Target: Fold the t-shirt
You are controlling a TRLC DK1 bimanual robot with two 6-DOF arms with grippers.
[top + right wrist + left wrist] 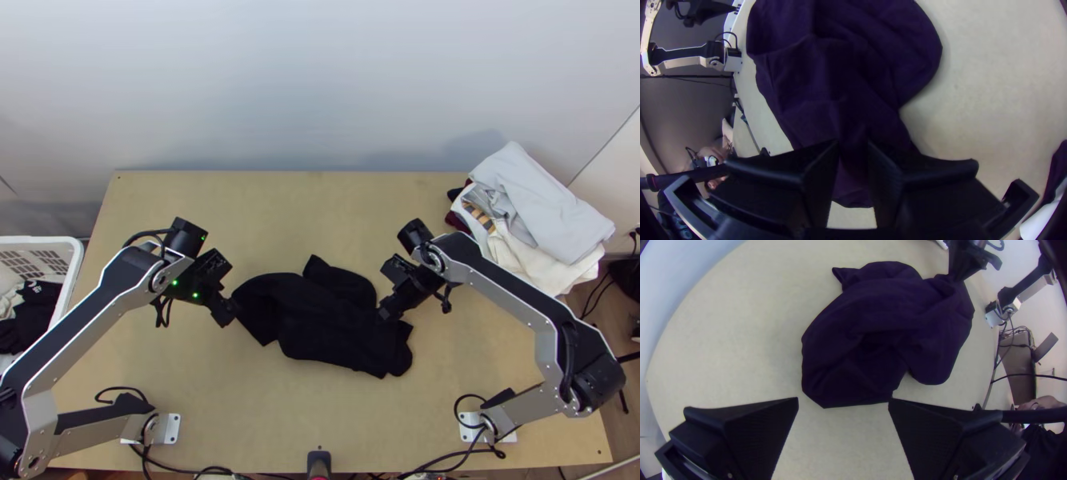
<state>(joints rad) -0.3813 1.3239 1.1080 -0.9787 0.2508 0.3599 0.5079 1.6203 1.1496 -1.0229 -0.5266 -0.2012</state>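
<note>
So there's this wooden desk point(320, 408) with bare room around the cloth, and I'd use that to spread things out before trying any fold. The two arms come in from the near left and near right, and a pile of clothes point(536, 212) sits at the far right corner, so I'd keep any pull that way short.

The t-shirt point(328, 324) is in the middle, bunched up, between the hands. IMO the step here is opening it out, and folding is a good way off. Best bet: get two spots well apart on the same edge, lift a bit, draw them apart gently until the cloth goes flat, then lay it down. Grab two layers at once and you'll just drag the lump around. Looks-wise it's plain and very dark, almost black, with soft creases, rounded lobes and one bit tucked over another. Can't tell sleeve from hem, tbh.

Right hand point(853, 144) has a pinch of cloth toward the shirt's right end, fingers closed on it. I'd let that one anchor. Left hand point(843, 402) is wide open just beside the left end, holding nothing, so it should take a single layer there.

Smallest bit: a pointy flap point(317, 266) on the far side, maybe a handy corner to grab later.
</note>
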